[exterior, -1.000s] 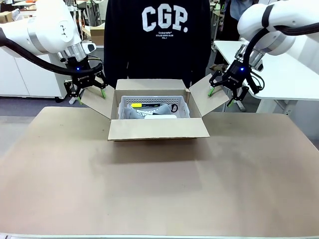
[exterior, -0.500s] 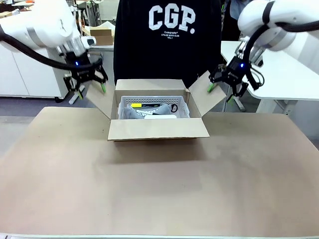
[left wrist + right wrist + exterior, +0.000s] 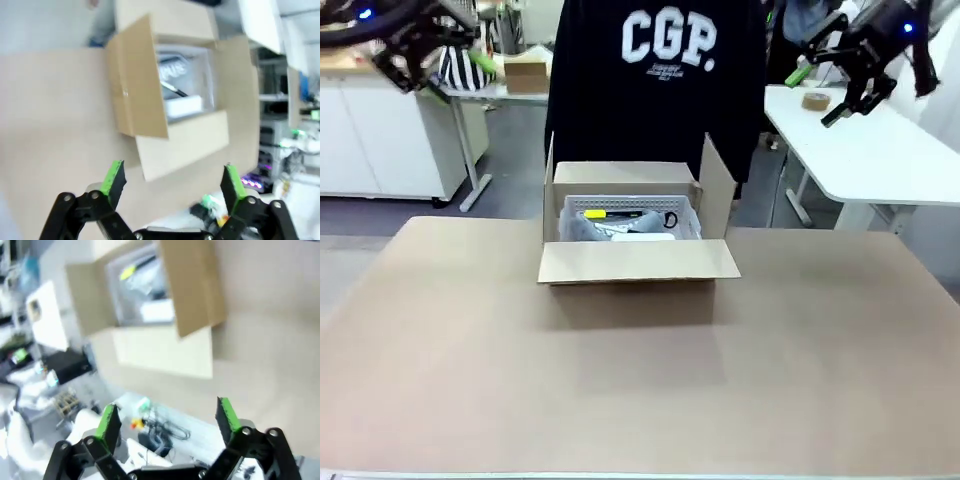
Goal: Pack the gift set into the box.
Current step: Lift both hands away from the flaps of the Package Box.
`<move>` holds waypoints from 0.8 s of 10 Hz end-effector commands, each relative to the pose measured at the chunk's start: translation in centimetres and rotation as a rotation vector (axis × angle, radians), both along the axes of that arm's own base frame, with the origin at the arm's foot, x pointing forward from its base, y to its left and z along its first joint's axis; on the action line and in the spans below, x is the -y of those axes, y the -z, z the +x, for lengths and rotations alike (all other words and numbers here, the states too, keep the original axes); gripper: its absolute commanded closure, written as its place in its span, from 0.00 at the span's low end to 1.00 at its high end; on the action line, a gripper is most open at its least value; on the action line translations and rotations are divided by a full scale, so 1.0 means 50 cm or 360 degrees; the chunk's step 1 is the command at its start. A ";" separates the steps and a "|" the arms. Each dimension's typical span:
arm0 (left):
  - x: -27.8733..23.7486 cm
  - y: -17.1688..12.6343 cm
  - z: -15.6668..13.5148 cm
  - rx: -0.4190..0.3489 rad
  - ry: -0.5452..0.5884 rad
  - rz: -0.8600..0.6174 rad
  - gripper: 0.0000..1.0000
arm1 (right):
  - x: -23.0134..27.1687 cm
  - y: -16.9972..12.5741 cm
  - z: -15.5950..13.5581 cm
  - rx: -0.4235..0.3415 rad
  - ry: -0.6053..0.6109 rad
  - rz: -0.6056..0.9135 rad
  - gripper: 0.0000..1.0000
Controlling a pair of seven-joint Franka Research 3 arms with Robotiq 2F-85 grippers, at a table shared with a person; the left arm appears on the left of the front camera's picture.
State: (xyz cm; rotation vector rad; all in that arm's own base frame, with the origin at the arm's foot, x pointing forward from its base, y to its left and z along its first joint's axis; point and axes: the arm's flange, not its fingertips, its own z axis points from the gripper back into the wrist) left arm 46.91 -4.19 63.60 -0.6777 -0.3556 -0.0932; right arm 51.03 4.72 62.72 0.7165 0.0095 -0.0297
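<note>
In front of the large brown corrugated cardboard box [image 3: 638,262], the tan table [image 3: 640,390] lies bare. The box sits at the table's far edge, midway across, mouth up, long axis running left to right. Inside it, a pale slotted plastic basket [image 3: 630,203] holds a yellow marker [image 3: 595,213] and grey and white items, so the packing looks done. What's left, I'd say, is closing: the front flap hangs outward and the side flaps stand upright. Behind the box stands a person in a black printed sweatshirt [image 3: 655,90]. High above the box, the left gripper [image 3: 172,172] and right gripper [image 3: 168,410] both gape wide, holding nothing.
</note>
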 end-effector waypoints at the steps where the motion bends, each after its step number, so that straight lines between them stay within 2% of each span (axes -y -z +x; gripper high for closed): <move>1: -0.060 0.066 -0.072 -0.0059 0.0273 -0.0186 0.00 | 0.074 0.058 -0.106 0.0018 -0.0129 0.0271 0.00; 2: -0.073 0.084 -0.089 -0.0059 0.0270 -0.0248 0.00 | 0.101 0.073 -0.141 0.0086 -0.0080 0.0341 0.00; 4: -0.080 0.122 -0.086 -0.0088 0.0211 -0.0316 0.00 | 0.130 0.120 -0.149 0.0114 0.0030 0.0436 0.00; 5: -0.081 0.074 -0.107 -0.0044 0.0265 -0.0252 0.00 | 0.118 0.051 -0.149 0.0073 -0.0063 0.0311 0.00; 8: -0.081 0.074 -0.107 -0.0044 0.0265 -0.0252 0.00 | 0.118 0.051 -0.149 0.0073 -0.0063 0.0311 0.00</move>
